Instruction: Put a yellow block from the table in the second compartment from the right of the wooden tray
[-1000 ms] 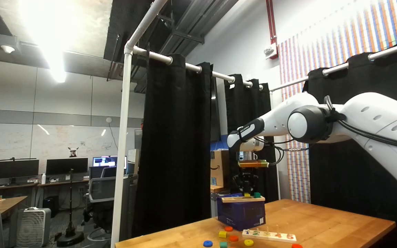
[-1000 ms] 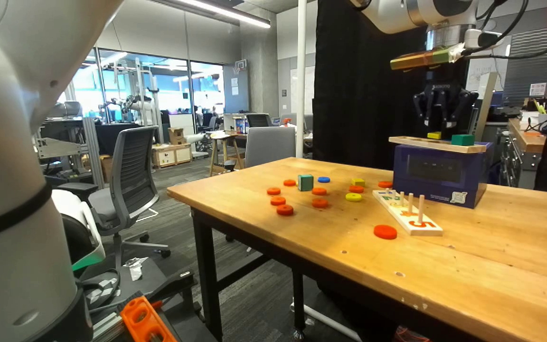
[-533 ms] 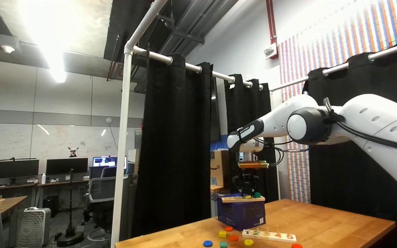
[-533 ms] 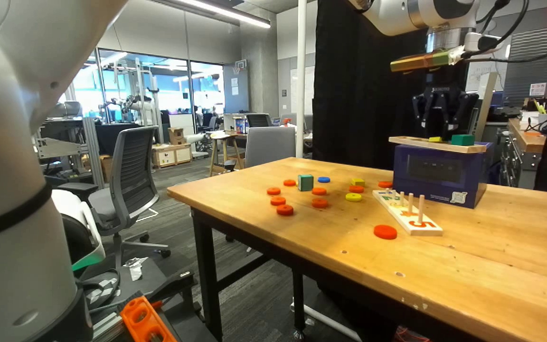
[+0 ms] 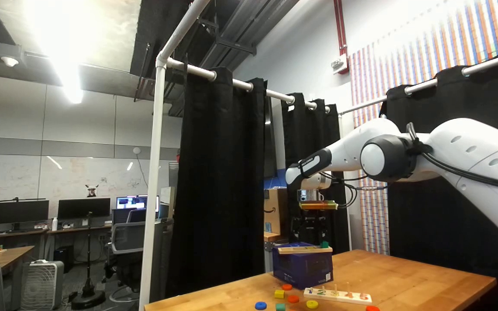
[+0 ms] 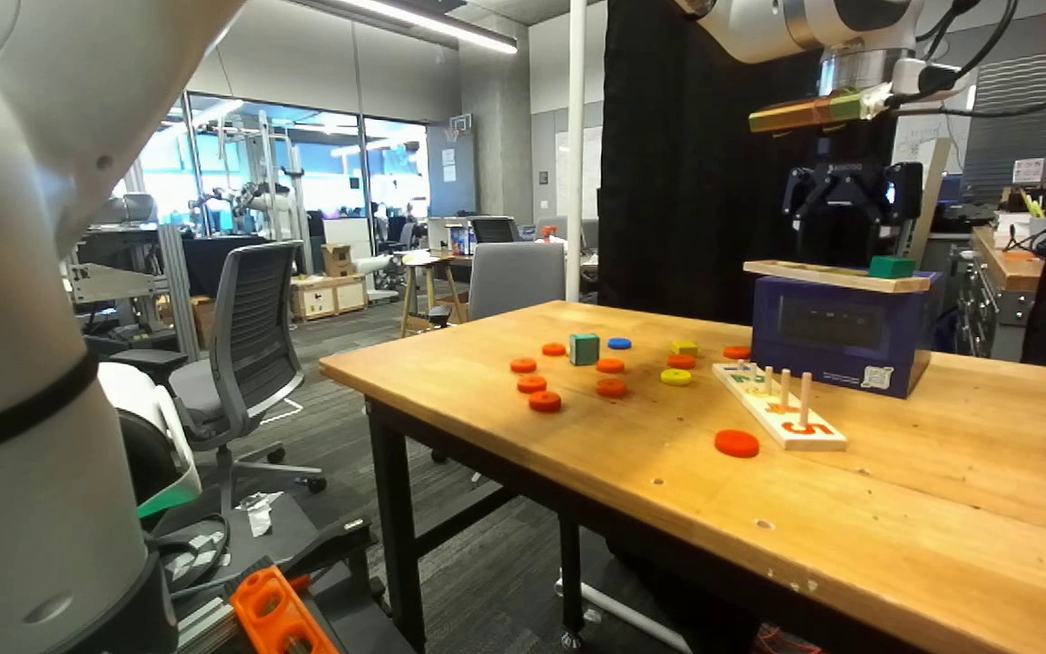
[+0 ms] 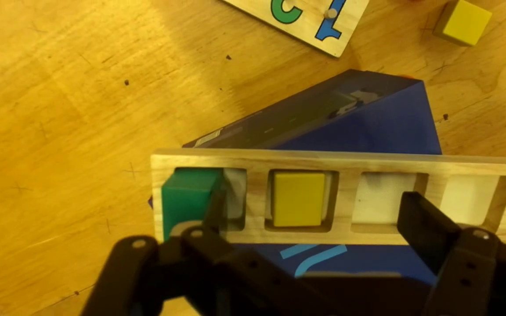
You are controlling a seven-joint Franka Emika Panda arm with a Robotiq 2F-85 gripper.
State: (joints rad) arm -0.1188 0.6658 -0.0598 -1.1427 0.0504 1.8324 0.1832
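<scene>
In the wrist view, a yellow block (image 7: 299, 199) lies inside a compartment of the wooden tray (image 7: 345, 160), second from the left there. Seen from the exterior views, that is second from the right, and only a sliver of yellow shows above the rim. My gripper (image 7: 314, 210) is open over it, one finger on either side and apart from it. A green block (image 7: 187, 193) sits tilted in the end compartment, close to one finger; whether they touch I cannot tell. Another yellow block (image 6: 685, 349) rests on the table (image 6: 959, 454).
The tray lies on top of a dark blue box (image 6: 832, 327). A numbered peg board (image 6: 782, 409) stands before the box. Around it on the table are several orange-red discs, a yellow disc (image 6: 675, 377), a blue disc (image 6: 619, 343) and a green block (image 6: 584, 349).
The yellow block went down into its compartment and my jaws spread wide, letting it go. The green block in the tray shifted slightly to the right in both exterior views.
</scene>
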